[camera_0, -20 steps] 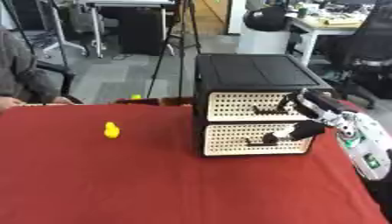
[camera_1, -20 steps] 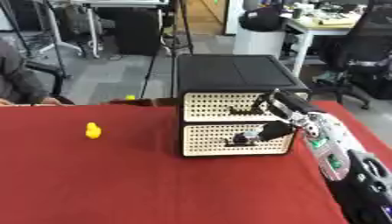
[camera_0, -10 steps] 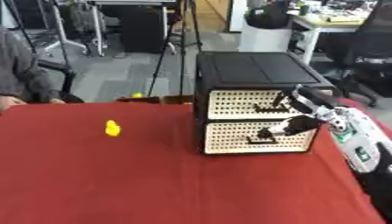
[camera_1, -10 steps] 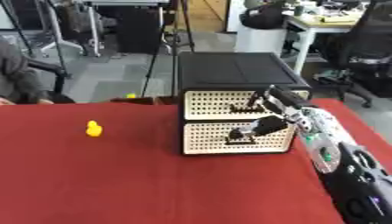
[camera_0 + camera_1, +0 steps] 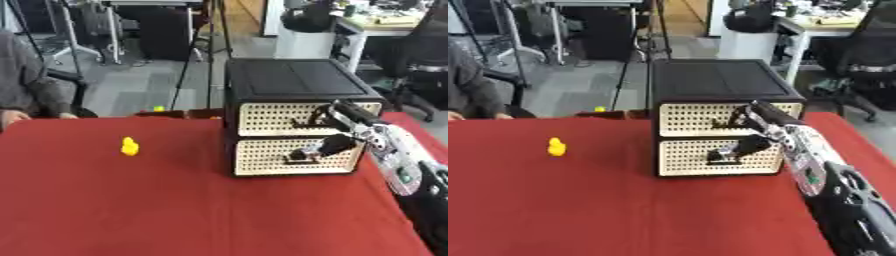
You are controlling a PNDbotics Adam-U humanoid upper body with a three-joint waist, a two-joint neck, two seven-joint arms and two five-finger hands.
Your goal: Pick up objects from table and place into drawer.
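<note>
right hand (image 5: 343, 131): black fingers | forearm: white shell, black joints

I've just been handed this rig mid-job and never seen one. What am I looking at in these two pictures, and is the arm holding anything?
Both pictures come from the robot's head camera, left eye and right eye, looking down at a table with a red cloth. The black and silver arm from the right is the robot's own; its right hand reaches the front of a small black cabinet with two pale perforated drawers. The fingers are at the upper drawer's handle, with the thumb down by the lower handle; whether they grip it I can't tell. The drawers look closed. A small yellow object, the thing to put away, lies apart on the left. The left hand isn't in view.
</note>
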